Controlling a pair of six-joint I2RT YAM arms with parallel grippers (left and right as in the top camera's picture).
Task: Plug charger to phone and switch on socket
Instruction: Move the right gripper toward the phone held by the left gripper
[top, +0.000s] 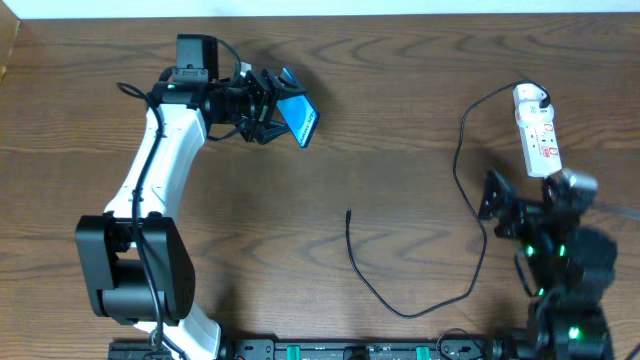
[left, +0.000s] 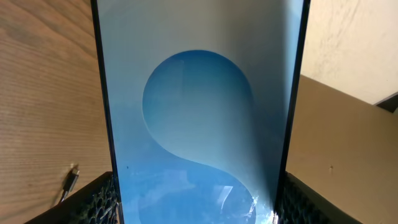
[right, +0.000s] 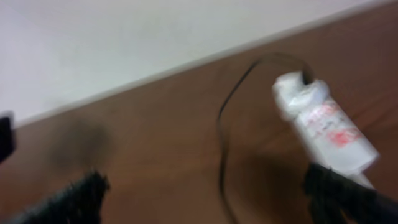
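Overhead: your left fingers (left: 102, 200) clench the phone (top: 300, 120), raised well left of the socket (top: 537, 128). Your right fingers (right: 74, 196) are spread empty near the socket. The charger (top: 400, 310) tip lies loose left of the socket. Plug-in step: next you must grab that tip and align it with the port.

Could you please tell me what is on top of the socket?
A white adapter sits plugged in at the far end of the socket, with the black cable leaving it. Its near end is in view just beyond the right hand.
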